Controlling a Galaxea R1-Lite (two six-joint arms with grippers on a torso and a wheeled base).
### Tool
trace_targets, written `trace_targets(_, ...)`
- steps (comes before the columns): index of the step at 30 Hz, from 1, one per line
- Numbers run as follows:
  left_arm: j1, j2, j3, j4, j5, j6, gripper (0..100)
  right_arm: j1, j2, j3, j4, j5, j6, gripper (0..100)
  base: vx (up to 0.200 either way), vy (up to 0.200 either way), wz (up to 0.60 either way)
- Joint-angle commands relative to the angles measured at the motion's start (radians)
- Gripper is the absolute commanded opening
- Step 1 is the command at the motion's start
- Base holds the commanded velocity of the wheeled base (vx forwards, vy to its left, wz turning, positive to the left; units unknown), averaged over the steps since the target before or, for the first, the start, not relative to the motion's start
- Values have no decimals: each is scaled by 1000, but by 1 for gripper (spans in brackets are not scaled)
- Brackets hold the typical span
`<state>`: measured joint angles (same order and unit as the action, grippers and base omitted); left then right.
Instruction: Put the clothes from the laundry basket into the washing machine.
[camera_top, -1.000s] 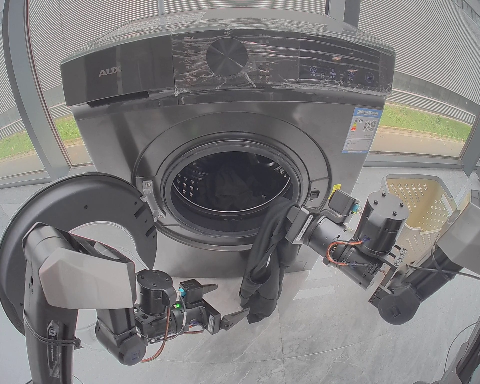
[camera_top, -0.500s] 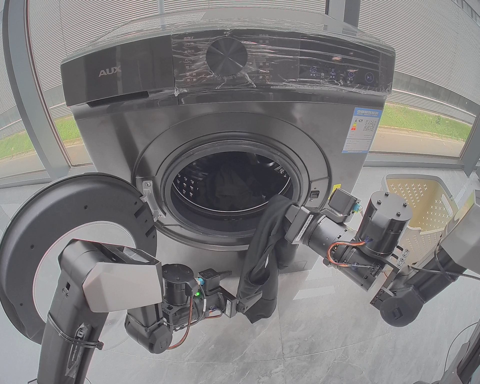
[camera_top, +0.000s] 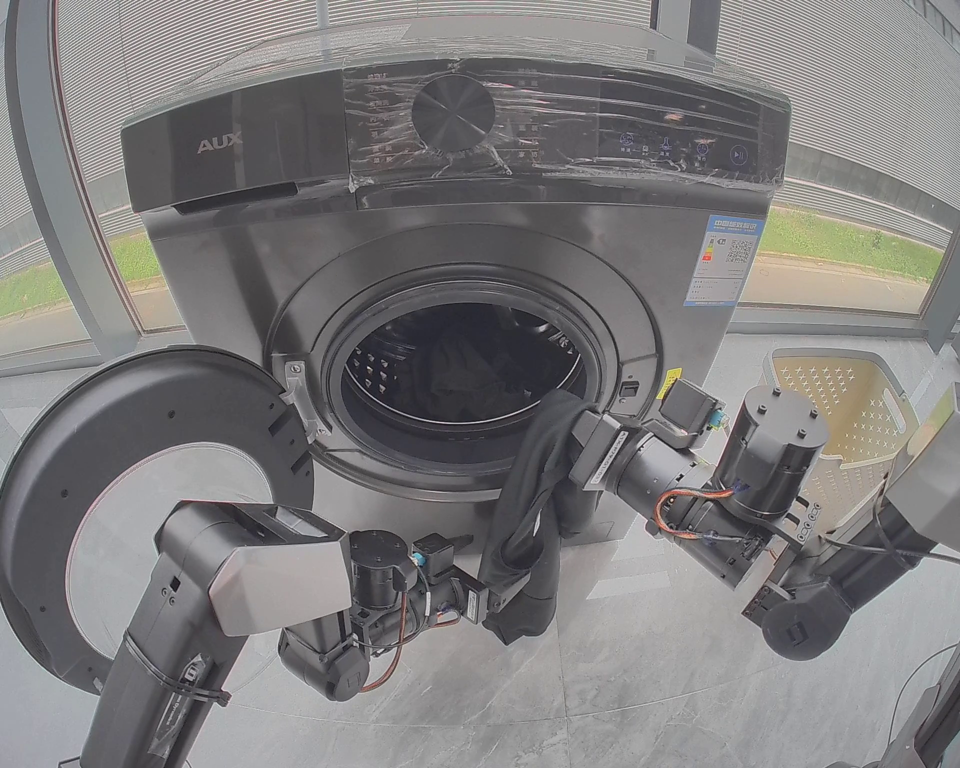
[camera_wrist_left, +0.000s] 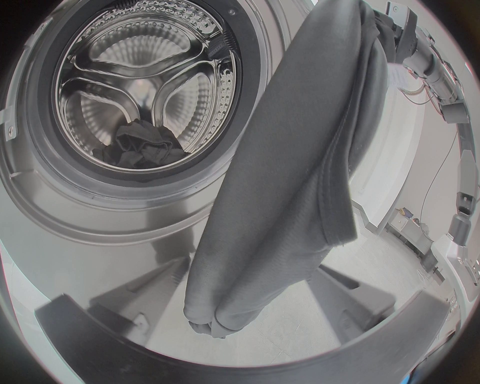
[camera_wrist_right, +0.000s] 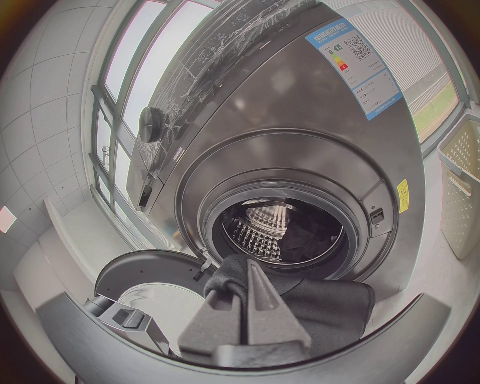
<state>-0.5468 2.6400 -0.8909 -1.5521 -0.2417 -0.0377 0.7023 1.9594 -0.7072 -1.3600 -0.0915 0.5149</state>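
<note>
A long dark garment (camera_top: 530, 500) hangs in front of the washing machine (camera_top: 450, 250), just below the right side of its open drum. My right gripper (camera_top: 578, 432) is shut on the garment's top end, its fingers pressed together on the cloth (camera_wrist_right: 325, 305) in the right wrist view. Low down, my left gripper (camera_top: 508, 600) is open, and the garment's lower end (camera_wrist_left: 215, 320) hangs between its two fingers. More dark clothes (camera_wrist_left: 140, 147) lie inside the drum. The cream laundry basket (camera_top: 850, 420) stands to the right behind my right arm.
The round machine door (camera_top: 150, 450) is swung wide open on the left, just behind my left arm. Grey tiled floor (camera_top: 650, 680) spreads before the machine. Window frames and glass stand behind and beside it.
My left arm has swung to the right along the floor, bringing its open gripper up to the hanging garment's lower end. The right gripper and garment have barely shifted.
</note>
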Motion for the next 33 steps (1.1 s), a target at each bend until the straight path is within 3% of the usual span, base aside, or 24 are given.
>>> trace_targets(1, -5, 18, -10, 0, -1, -4, 0, 2, -8, 2, 1, -1, -1, 0, 0, 0, 0)
trace_targets(15, -8, -57, 26, -5, -2, -2, 0, -9, -11, 32, -2, -4, 11, 0, 0, 0, 0)
trace_targets(19, 1, -146, 102, -5, -4, -4, 0, -18, -37, 64, -4, -4, 31, 0, 0, 0, 0)
trace_targets(23, 10, -313, 296, -5, -16, -7, 0, -46, -103, 132, -1, 7, 63, 0, 0, 0, 0)
trace_targets(29, 48, -511, 500, -5, -16, -5, 0, -52, -152, 247, -5, 9, 63, 0, 0, 0, 0)
trace_targets(33, 76, -661, 564, -3, -18, -14, 0, -60, -154, 311, -36, 7, 56, 0, 0, 0, 0)
